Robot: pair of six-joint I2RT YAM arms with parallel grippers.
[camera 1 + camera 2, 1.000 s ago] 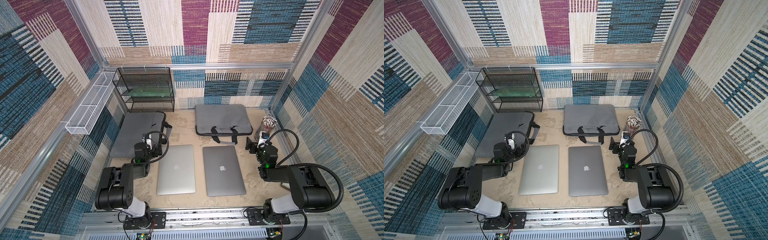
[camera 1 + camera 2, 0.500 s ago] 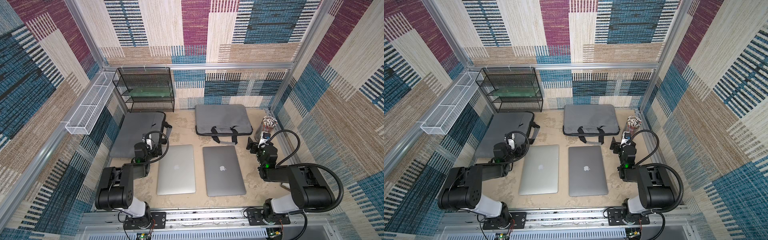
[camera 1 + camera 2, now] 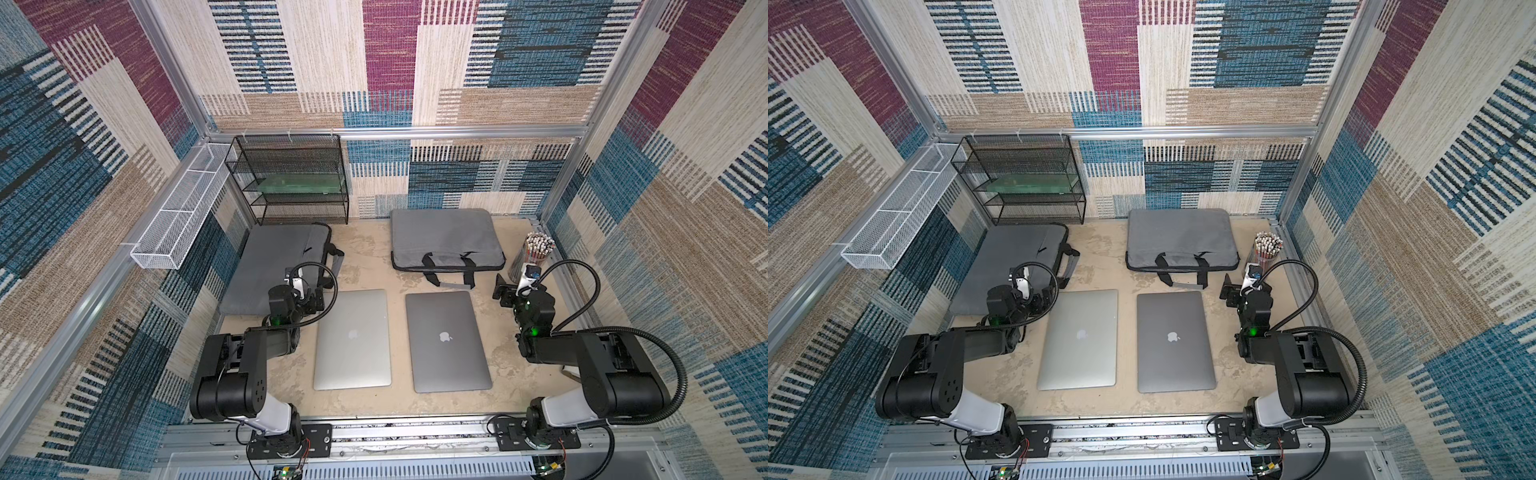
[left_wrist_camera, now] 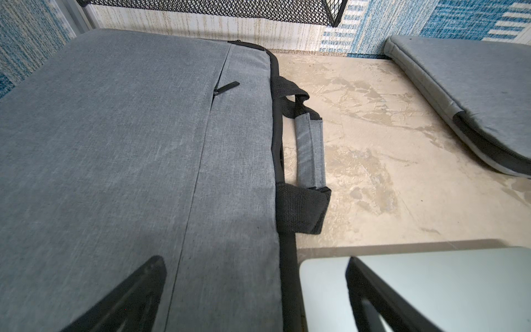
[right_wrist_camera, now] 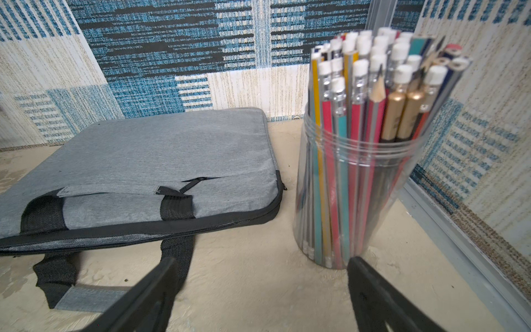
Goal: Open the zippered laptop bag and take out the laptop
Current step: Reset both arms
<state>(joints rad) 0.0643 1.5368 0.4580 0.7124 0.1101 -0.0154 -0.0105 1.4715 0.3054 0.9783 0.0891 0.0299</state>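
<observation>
You look to be at the end of the job, or very close to it. Two gray bags lie flat at the far side of the table (image 3: 365,257): the left bag (image 3: 278,257) at the far left and the right bag (image 3: 444,237) at the far middle. Two shut laptops lie out in the open nearer to you, side by side and not touching: the silver laptop (image 3: 353,338) just beside the left bag's near corner, and the dark gray laptop (image 3: 446,340) in front of the right bag. So I judge the taking out is done. On the right bag the zip (image 5: 143,232) along the near edge looks open, with a thin gap; on the left bag you cannot tell. You cannot see inside either bag, so I cannot say they are empty. The black mesh rack (image 3: 286,145) at the far left has a flat green thing (image 3: 301,183) on a middle shelf. The white wire basket (image 3: 178,212) on the left wall looks to hold nothing. The clear jar (image 5: 359,149) at the far right is full of pencils (image 5: 359,86). Your left gripper (image 4: 255,260) is wide open and holds nothing; it hangs over the left bag's near right corner, with one finger above the silver laptop. Your right gripper (image 5: 261,260) is wide open too, with nothing in it, low between the right bag and the jar.
</observation>
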